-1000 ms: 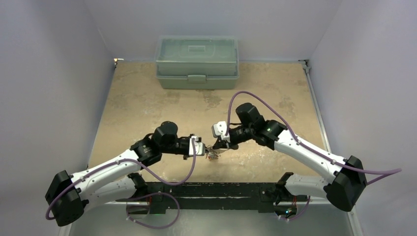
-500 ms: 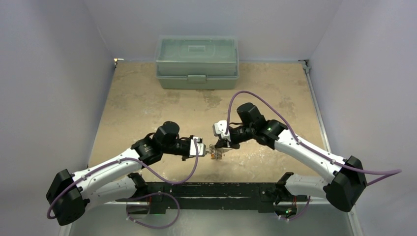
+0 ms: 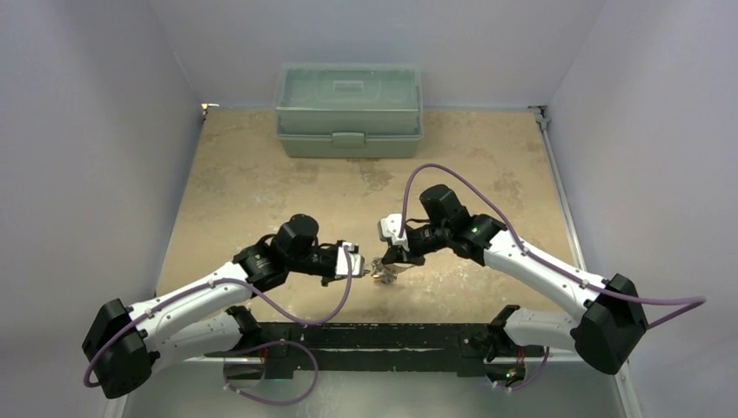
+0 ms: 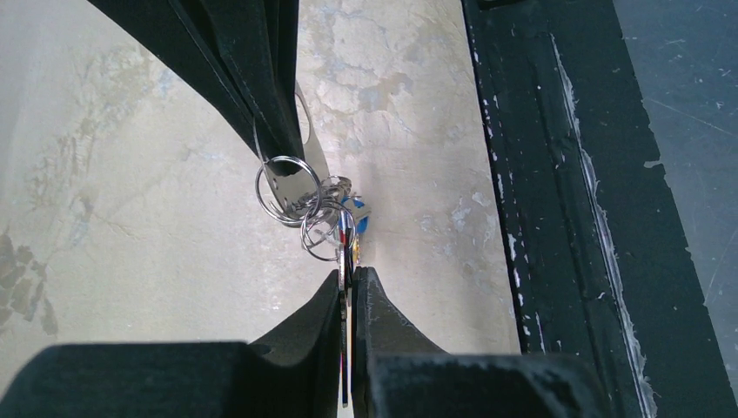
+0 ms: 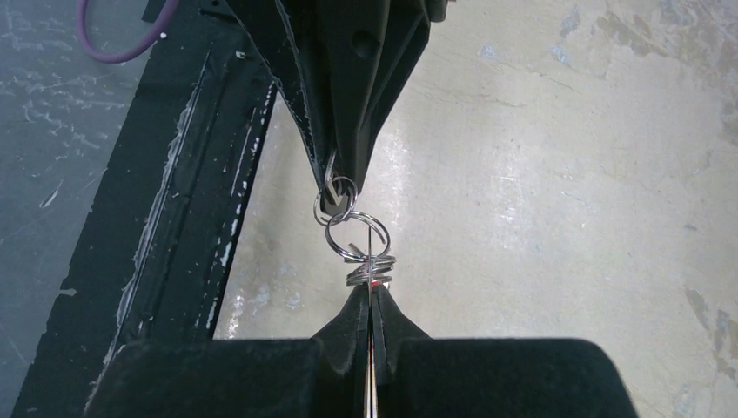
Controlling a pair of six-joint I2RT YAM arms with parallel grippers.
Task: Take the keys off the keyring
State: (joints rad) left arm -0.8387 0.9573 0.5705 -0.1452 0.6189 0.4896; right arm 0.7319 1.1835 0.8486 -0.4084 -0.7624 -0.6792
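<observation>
Left pincer [image 3: 363,264] and right pincer [image 3: 385,260] meet tip to tip over the near middle of the worktop [image 3: 261,174] in the top view. The keys [image 3: 380,275] are bunched at 6 o'clock of the tips, too small to sort. A green box [image 3: 349,109] sits at 12 o'clock.

From the left wrist, the left fingers [image 4: 320,318] are pressed together on a thin, edge-on piece of the keys. Split rings [image 4: 280,190] hang at 11 o'clock of it, and the right fingers [image 4: 248,78] grip what looks like the keyring [image 4: 306,177].

From the right wrist, the right pincer is clamped on thin metal under stacked rings. The left pincer, at 12 o'clock, pinches a thin key with a small ring through it.
</observation>
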